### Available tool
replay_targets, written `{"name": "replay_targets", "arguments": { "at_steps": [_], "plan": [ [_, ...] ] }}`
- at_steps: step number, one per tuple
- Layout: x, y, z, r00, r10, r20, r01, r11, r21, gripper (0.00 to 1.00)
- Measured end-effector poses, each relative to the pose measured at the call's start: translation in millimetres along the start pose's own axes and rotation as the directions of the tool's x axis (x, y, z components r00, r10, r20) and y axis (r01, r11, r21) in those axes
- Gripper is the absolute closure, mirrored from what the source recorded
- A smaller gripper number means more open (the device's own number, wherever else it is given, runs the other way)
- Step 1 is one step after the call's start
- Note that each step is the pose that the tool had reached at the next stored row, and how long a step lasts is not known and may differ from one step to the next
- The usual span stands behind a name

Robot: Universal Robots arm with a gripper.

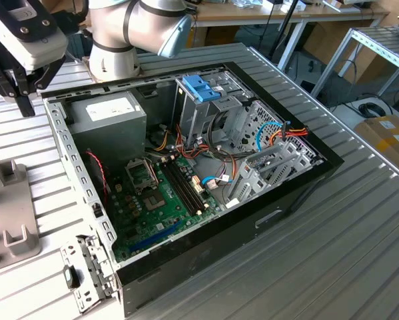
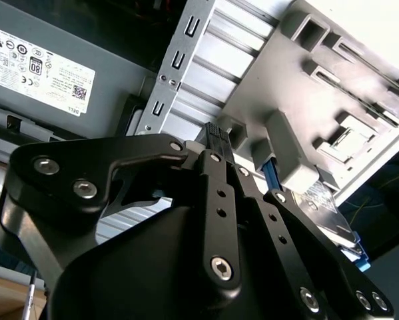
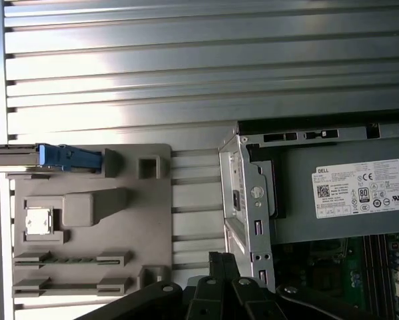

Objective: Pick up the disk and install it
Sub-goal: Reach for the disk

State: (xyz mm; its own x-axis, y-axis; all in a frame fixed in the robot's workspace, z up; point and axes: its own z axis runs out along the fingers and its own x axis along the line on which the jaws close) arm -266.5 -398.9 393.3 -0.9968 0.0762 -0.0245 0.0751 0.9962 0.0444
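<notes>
Disk (image 3: 46,157) stands on edge in a slot of the grey tray (image 3: 152,220), on the surface beside the computer case (image 3: 242,200). Pincer (image 3: 220,259) is closed and empty. Risk: lowered like this, it would likely strike the disk's thin top edge instead of straddling it, and a skewed grip could jam the disk against the slot posts. Arm (image 1: 122,37) holds the pincer pointing down over the tray's case-side edge, apart from the disk.

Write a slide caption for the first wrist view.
The disk stands on edge in the grey fixture beside the open computer case, the gripper apart from it.
</notes>
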Motion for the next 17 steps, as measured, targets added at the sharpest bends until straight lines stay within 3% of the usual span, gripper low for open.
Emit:
{"name": "replay_targets", "arguments": {
  "at_steps": [17],
  "plan": [
    [14.3, -1.1, -0.4, 1.0000, 0.000, 0.0000, 0.000, 1.0000, 0.0000, 0.90]
  ]
}}
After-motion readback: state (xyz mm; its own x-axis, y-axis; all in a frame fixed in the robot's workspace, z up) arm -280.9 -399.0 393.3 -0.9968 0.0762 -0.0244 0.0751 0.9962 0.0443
